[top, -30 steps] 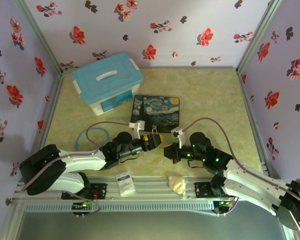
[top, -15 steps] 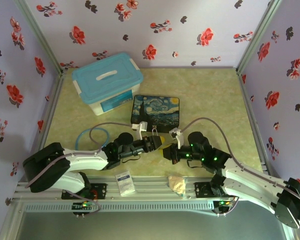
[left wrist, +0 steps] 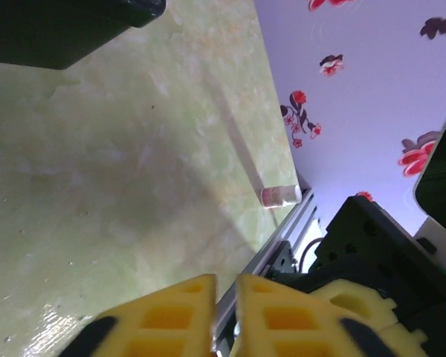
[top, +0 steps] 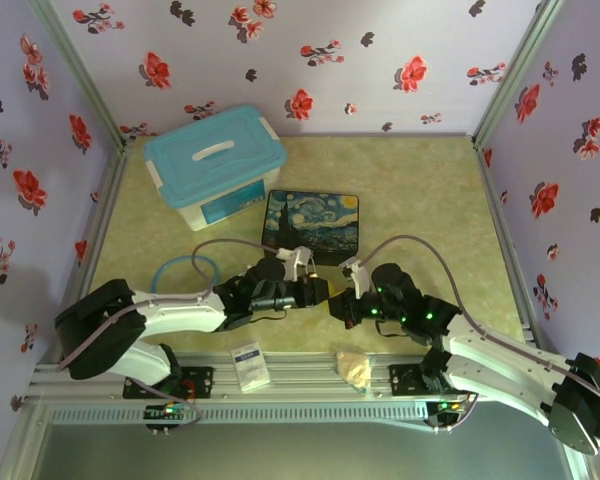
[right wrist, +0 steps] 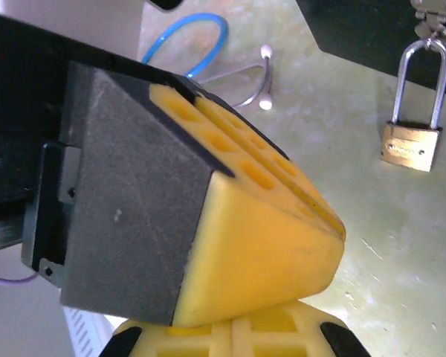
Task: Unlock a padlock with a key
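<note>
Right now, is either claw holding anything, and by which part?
It cannot be told. The left claw and right claw are both shut, with nothing visible between the jaws; the brass padlock sits apart, ungripped.

Small brass padlock (right wrist: 410, 146); silver shackle closed; resting on green table (right wrist: 342, 223).

The white-shelled left arm (top: 170, 312) and right arm (top: 495, 362) both show black joint housings, small green indicator lights (top: 426, 318), white wrist camera brackets (top: 298, 256), a looping grey cable (top: 420, 242) and yellow cell-moulded foam finger pads (right wrist: 260, 245) on grey-black backing blocks (right wrist: 126, 216).
</note>
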`<action>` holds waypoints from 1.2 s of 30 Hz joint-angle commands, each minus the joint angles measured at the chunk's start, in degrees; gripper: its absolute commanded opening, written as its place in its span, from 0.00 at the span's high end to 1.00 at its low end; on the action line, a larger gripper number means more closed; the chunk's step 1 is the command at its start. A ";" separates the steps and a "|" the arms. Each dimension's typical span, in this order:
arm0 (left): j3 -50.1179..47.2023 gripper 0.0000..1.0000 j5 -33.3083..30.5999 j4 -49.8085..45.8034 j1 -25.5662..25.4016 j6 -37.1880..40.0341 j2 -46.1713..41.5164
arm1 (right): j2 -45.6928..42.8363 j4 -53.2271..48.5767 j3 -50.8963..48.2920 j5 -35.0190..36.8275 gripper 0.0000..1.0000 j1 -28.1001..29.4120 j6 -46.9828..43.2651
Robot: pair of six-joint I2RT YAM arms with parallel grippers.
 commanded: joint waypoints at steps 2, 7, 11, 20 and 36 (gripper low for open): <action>1.94 1.00 1.66 -5.59 -0.34 3.02 1.55 | -0.10 -2.02 2.17 3.68 1.00 -0.28 -2.24; 2.03 1.00 1.01 -5.16 -0.36 3.39 3.02 | 1.94 -4.03 1.71 5.37 1.00 -0.28 -2.45; 0.63 1.00 -2.37 -5.69 -0.31 3.45 3.85 | 3.26 -6.18 1.31 7.55 1.00 -0.28 -1.84; -9.29 1.00 -7.22 16.90 0.03 -1.86 3.53 | -0.57 3.36 -4.11 6.58 0.41 -0.45 6.46; -13.89 1.00 -11.63 30.02 0.08 5.81 -10.56 | -2.37 40.12 -12.48 -4.42 0.28 -4.52 24.71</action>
